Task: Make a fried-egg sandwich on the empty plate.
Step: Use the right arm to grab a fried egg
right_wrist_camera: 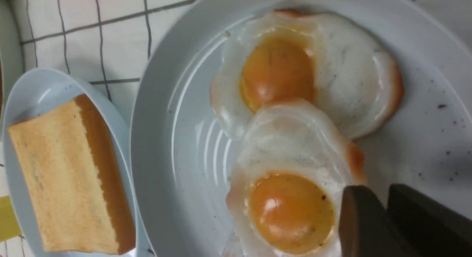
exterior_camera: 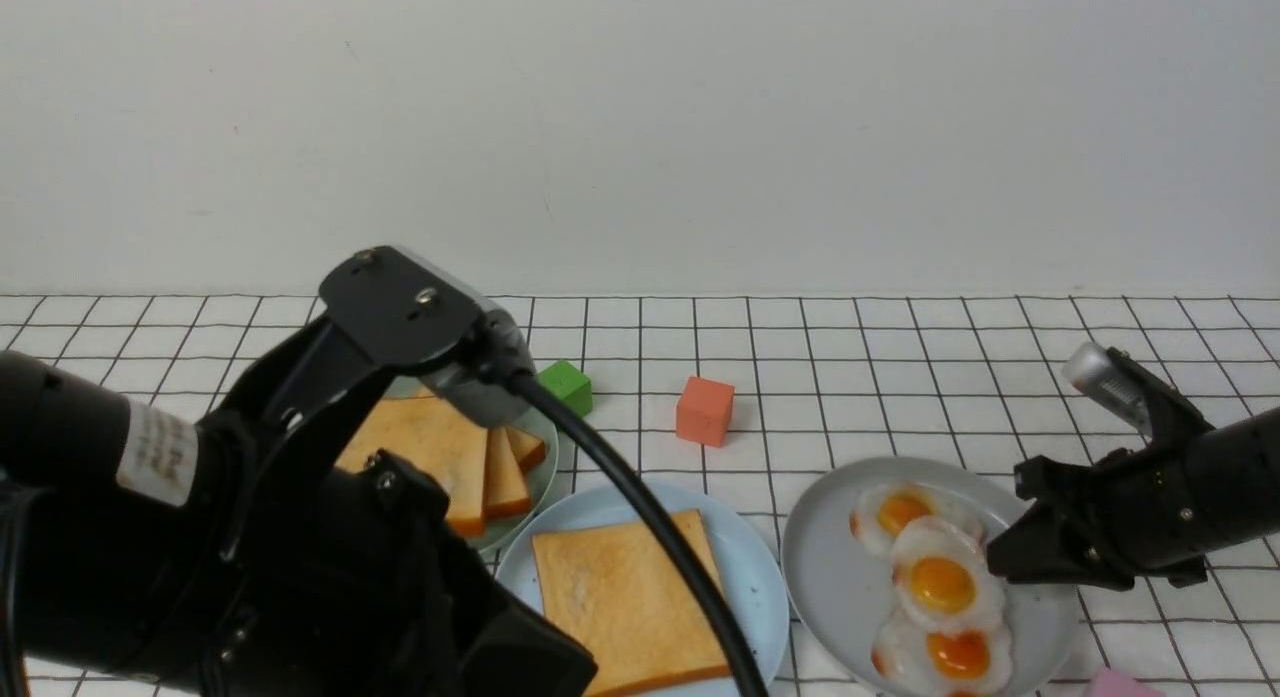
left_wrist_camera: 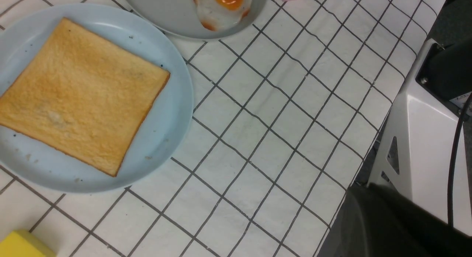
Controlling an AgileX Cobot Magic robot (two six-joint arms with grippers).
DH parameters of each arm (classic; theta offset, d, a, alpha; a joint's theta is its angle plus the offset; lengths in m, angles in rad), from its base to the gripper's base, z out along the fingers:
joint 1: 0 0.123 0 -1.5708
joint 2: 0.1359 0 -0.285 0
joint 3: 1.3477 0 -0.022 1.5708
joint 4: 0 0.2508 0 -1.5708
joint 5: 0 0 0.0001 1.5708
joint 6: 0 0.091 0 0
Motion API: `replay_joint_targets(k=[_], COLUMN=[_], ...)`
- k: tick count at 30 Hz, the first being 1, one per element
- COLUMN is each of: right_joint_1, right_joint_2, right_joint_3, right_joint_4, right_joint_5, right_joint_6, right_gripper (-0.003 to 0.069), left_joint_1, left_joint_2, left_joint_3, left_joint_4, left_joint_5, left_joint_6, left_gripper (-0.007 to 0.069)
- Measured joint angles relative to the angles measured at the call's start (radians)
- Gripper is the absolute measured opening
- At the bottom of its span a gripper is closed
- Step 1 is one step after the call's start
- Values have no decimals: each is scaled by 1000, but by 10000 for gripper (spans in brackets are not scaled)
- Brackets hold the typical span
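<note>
Toast slice (exterior_camera: 625,602) on sky-blue plate (exterior_camera: 755,577); right pincer (exterior_camera: 1000,562) at middle egg (exterior_camera: 945,582), gap indiscernible; left pincer closed.

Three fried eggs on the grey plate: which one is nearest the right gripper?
The middle egg, the one overlapping both the far egg and the near egg. The right gripper has its tips just beside that egg's right edge.
</note>
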Motion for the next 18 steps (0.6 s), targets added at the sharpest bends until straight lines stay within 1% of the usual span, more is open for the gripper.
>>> replay_joint_targets(k=[2, 5, 8, 11, 18], right_joint_1=[0, 0, 0, 0, 0], right_joint_2=[0, 0, 0, 0, 24], right_joint_3=[0, 0, 0, 0, 0], right_joint_4=[-4, -5, -8, 1, 87], right_joint_5=[0, -2, -16, -31, -29], right_joint_6=[-14, -48, -66, -74, -124], right_gripper=[235, 315, 353, 353, 270], left_joint_1=[0, 0, 0, 0, 0], left_joint_2=[0, 0, 0, 0, 0], left_joint_3=[0, 0, 0, 0, 0], left_joint_4=[0, 0, 0, 0, 0], left_joint_5=[0, 0, 1, 1, 2], left_joint_6=[0, 0, 0, 0, -4], left_gripper=[-5, -3, -2, 0, 4])
